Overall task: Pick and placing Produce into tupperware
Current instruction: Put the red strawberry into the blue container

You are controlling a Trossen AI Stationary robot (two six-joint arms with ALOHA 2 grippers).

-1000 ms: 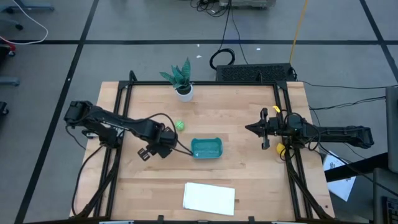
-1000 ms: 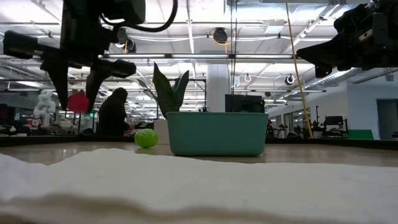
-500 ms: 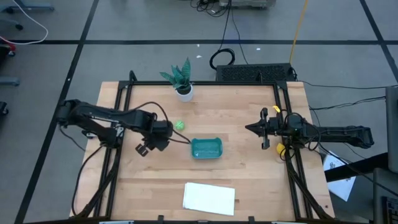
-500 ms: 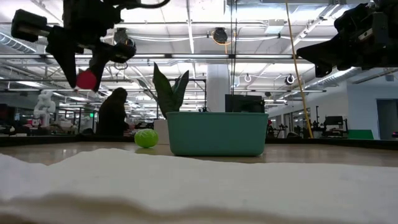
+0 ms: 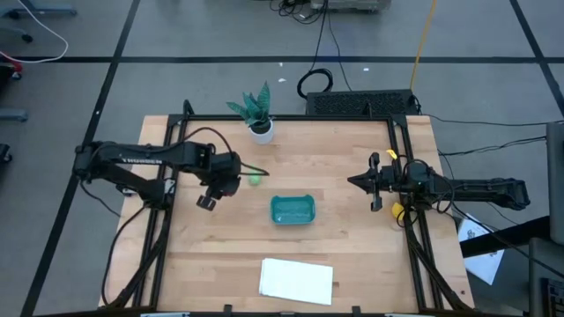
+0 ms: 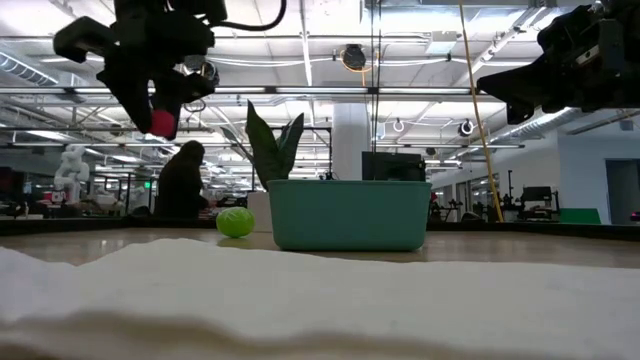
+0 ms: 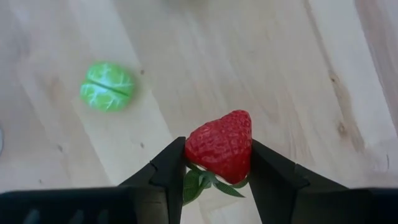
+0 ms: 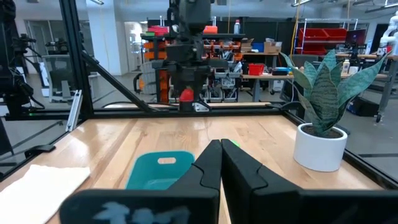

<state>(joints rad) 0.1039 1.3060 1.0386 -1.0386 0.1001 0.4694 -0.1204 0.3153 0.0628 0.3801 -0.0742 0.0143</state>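
- I had the left gripper (image 7: 217, 163) clamped on the strawberry (image 7: 219, 144), lifted for carrying to the teal tupperware (image 5: 292, 210) nearby.
- My right gripper (image 8: 221, 163) waited, fingers together.

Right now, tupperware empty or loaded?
Looks empty: the tupperware shows only bare teal floor from above. Strawberry sits in the left gripper.

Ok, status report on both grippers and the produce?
Left gripper shut on strawberry, raised beside green piece. Right gripper shut, idle. Tupperware empty, path clear.
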